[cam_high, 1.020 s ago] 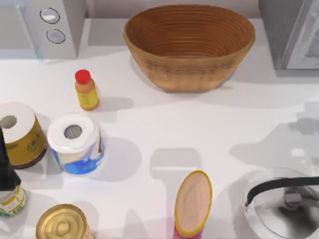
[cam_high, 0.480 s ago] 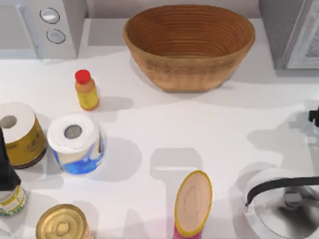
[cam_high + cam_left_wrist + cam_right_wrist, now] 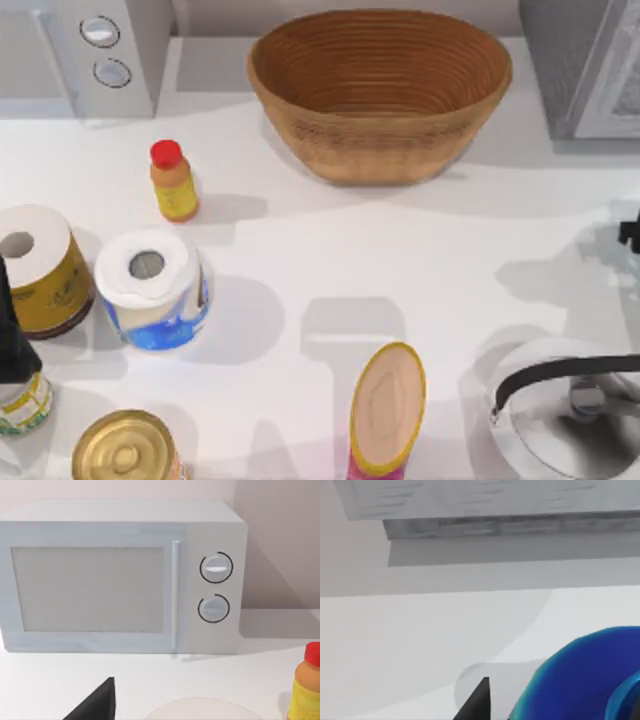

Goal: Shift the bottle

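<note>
**Right gripper.** The right gripper (image 3: 479,700) sits low over the counter (image 3: 395,645), directly beside the bottle (image 3: 580,680). Whether it is released, clenched or grasping the bottle cannot be told from these views. In the top view a dark part of the right arm (image 3: 630,232) enters at the counter's right edge, above the kettle (image 3: 570,400).

**Task object.** In the right wrist view the bottle's blue shoulder and turquoise rim loom large beside the gripper. That puts the bottle at the right side of the counter, in front of the grey appliance (image 3: 510,525) at the back. Contact between gripper and bottle cannot be confirmed.

**Left gripper.** The left gripper (image 3: 95,707) is parked at the counter's left side. It faces the microwave (image 3: 100,580), with the red-capped bottle (image 3: 306,685) off to one side. Its state cannot be told.

**Further back.** The wicker basket (image 3: 380,90) stands at the rear centre of the counter, well apart from the right arm.

**Progress, as a judgement.**
- Approach appears complete, or nearly so, since the right gripper is at the bottle.
- No secured grasp is evident, and no shift of the bottle can be verified.
- Outstanding: confirm the grip, move the bottle to its new spot on the counter, and let go.
</note>
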You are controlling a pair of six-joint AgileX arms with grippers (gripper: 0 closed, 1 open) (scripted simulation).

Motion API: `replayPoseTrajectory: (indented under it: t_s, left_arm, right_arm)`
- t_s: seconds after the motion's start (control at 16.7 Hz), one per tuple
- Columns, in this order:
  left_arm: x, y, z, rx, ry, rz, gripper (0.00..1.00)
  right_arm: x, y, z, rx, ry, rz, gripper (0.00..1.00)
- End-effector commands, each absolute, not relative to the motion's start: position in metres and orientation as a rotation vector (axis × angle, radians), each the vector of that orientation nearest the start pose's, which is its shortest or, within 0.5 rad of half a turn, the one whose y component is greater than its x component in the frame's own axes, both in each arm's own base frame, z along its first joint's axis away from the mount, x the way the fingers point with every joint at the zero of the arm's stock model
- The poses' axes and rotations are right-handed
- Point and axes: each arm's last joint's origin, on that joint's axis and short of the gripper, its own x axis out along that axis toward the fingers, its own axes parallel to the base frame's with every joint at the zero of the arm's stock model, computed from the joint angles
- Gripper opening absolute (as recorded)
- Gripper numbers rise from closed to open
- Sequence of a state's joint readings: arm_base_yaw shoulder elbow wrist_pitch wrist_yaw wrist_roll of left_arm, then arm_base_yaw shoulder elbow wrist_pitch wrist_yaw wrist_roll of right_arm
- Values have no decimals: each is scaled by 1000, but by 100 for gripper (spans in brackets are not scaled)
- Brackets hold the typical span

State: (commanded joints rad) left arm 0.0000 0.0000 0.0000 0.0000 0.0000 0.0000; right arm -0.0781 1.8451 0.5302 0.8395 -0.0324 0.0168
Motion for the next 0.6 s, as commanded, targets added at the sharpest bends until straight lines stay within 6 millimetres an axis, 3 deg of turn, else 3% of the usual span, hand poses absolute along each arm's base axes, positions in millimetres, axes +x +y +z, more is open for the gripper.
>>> replayPoseTrajectory:
  t_s: [0.48, 0.6]
  left_arm:
    - [106, -1, 160, 0, 0, 0, 100]
    - [106, -1, 160, 0, 0, 0, 100]
  right_arm:
    - [304, -22, 86, 30, 475, -33, 98]
    - [304, -22, 86, 30, 475, -33, 100]
